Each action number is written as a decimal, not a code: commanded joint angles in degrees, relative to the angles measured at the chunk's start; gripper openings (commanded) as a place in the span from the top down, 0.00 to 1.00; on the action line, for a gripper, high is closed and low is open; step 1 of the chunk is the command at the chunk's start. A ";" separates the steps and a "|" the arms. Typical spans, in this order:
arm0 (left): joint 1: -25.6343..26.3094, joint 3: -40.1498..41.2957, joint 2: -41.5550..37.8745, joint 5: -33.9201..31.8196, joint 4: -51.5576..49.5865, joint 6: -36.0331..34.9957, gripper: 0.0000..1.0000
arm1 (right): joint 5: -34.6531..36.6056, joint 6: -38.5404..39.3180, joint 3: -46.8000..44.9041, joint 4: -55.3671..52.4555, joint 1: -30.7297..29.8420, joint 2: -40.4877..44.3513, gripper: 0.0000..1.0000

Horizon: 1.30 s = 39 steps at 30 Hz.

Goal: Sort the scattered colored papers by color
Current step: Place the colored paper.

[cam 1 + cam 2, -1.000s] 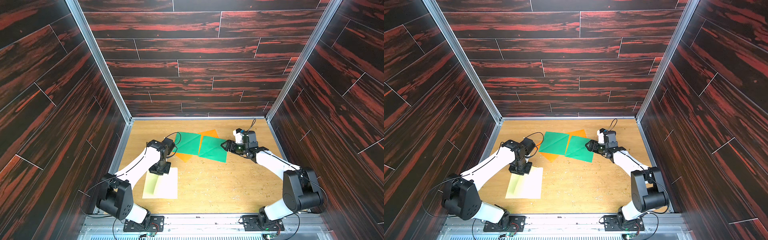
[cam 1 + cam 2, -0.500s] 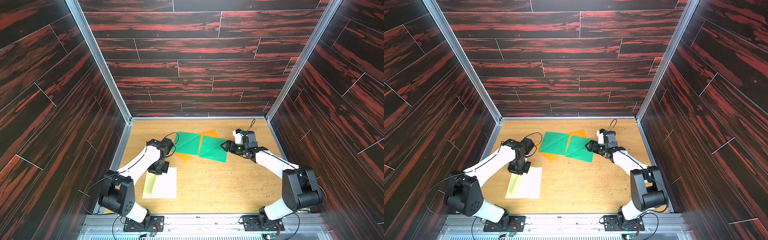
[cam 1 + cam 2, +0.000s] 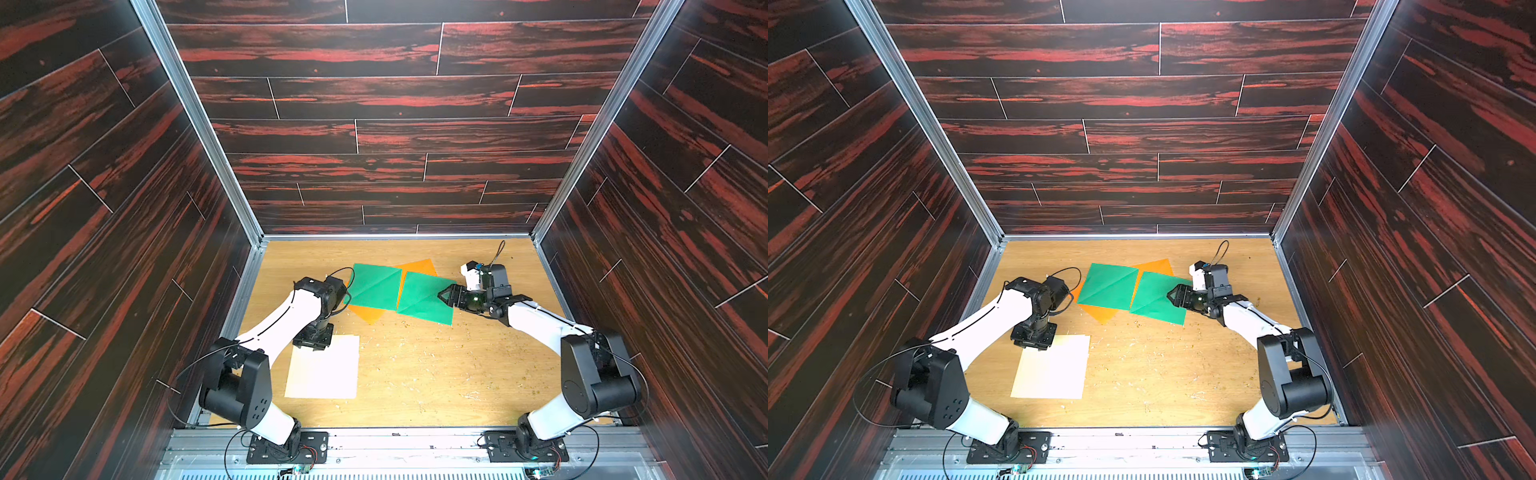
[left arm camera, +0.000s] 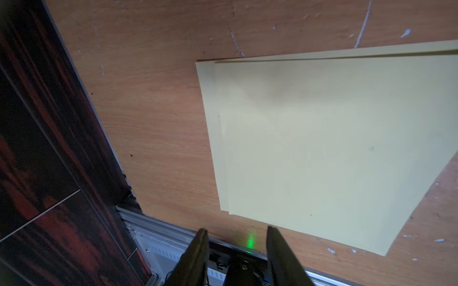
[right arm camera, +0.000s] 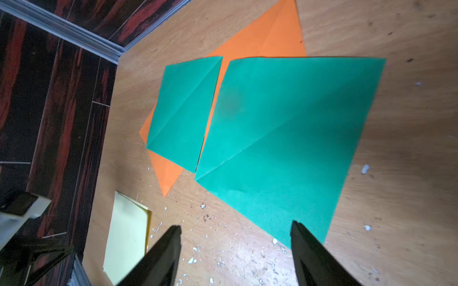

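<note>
Tabletop (image 3: pixel 436 365) lies open between edges of cream stack (image 3: pixel 324 370) and green sheets (image 3: pixel 424 297)

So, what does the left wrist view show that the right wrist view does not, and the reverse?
Only the left wrist view: the left claw, open and empty, and a small green light beyond it. Only the right wrist view: the right claw, open, two green papers lying side by side, and orange paper under them. Both: the cream papers and the wooden tabletop.
</note>
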State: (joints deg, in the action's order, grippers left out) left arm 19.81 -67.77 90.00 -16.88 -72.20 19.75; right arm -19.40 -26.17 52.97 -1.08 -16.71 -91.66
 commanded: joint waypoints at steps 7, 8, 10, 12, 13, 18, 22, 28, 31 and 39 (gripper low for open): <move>-1.77 -1.68 -2.12 -5.31 2.01 4.22 0.52 | -8.69 2.67 2.86 0.24 -14.58 -5.41 0.26; -2.05 -1.76 -3.46 -5.60 3.61 5.69 0.50 | -9.97 1.68 2.74 1.16 -16.40 -5.96 0.26; -2.31 -1.35 -6.62 -5.64 7.22 8.27 0.49 | -11.52 0.23 2.30 3.19 -19.46 -6.70 0.26; -2.32 -0.39 -10.34 -4.50 11.31 10.40 0.46 | -10.72 0.25 2.75 2.77 -22.93 -7.27 0.25; -2.42 0.57 -12.52 -4.04 14.12 11.42 0.44 | -9.79 0.40 3.07 2.21 -24.95 -7.65 0.25; -2.41 5.40 -21.98 -3.70 25.78 13.59 0.29 | -4.50 1.18 5.95 -0.55 -32.99 -11.91 0.25; -2.41 6.40 -25.65 -4.75 27.11 14.75 0.18 | -1.17 1.12 8.50 -1.92 -37.45 -15.75 0.25; -2.41 7.40 -27.84 -4.68 27.37 15.22 0.08 | 0.85 0.61 12.36 -3.14 -41.67 -20.92 0.24; -2.41 7.95 -28.85 -4.95 27.51 15.31 0.06 | 1.20 0.44 13.97 -3.60 -42.71 -22.68 0.24; -2.41 8.70 -30.29 -5.11 27.84 15.32 0.04 | 0.59 -0.24 18.48 -4.61 -44.94 -27.29 0.24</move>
State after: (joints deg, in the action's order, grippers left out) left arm 17.56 -59.81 61.06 -21.08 -44.60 34.81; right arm -19.29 -25.89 70.91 -2.94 -60.77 -116.27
